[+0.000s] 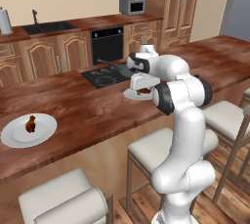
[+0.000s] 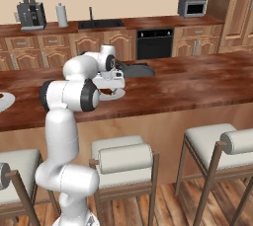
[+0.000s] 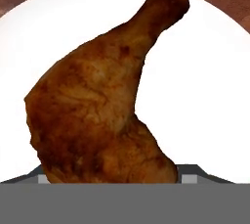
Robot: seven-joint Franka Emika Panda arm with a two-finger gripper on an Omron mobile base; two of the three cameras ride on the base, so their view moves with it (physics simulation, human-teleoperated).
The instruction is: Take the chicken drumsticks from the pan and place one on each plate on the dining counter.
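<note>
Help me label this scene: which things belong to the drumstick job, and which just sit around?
Job:
- drumstick at the gripper, over the near plate
- drumstick on far plate
- pan
- dining counter

Lying about:
- stools
- toaster oven
- coffee machine
- sink

Even, soft light fills both base views, bright without any single visible lamp. The dining counter (image 1: 97, 108) carries a broad pale sheen along its polished grain, strongest just beyond the near plate (image 1: 28, 130), whose white face is close to washed out. Shadows are faint: a thin dark rim lies under that plate, and deeper shade sits below the counter's front edge, over the stools (image 2: 126, 156). Edges look slightly soft and jagged everywhere, a rendered look rather than lens blur, and straight lines stay straight toward the corners. In the hand view the drumstick (image 3: 102, 105) is very close, its surface mottled and perhaps slightly smeared, against a flat, shadowless white plate (image 3: 205, 86).
</note>
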